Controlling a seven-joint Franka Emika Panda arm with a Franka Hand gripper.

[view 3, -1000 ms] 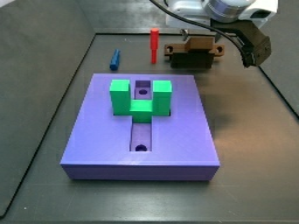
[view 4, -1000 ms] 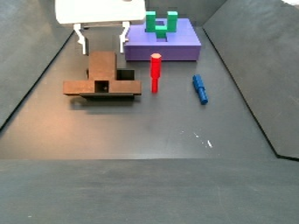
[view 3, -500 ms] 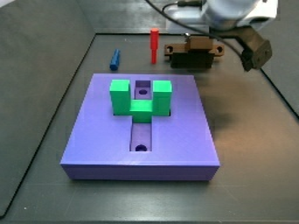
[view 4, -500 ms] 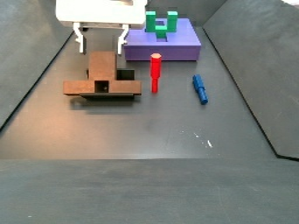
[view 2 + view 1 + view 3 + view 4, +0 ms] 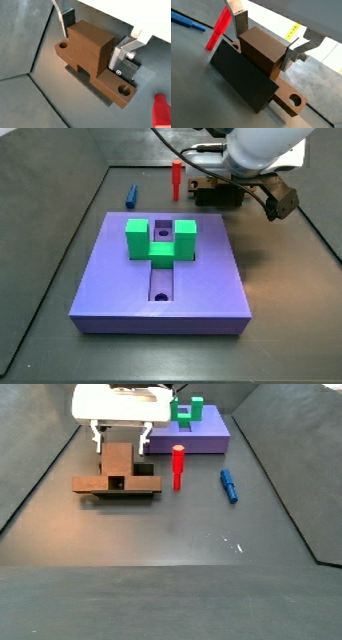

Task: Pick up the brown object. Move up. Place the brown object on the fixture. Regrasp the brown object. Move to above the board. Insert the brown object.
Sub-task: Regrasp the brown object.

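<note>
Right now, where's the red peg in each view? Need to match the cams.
Wrist view: red peg stands beside the fixture.
Wrist view: only a red corner at the frame edge.
Side view: upright at the far wall, left of the gripper.
Side view: upright, right of the brown object.
Shared landmark: the brown object, between the jaws.

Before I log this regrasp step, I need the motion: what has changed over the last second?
The gripper came down over the brown object on the fixture; its fingers now flank the upright block, but contact is unclear. Brown object, fixture, board, red peg and blue peg stayed put.
</note>
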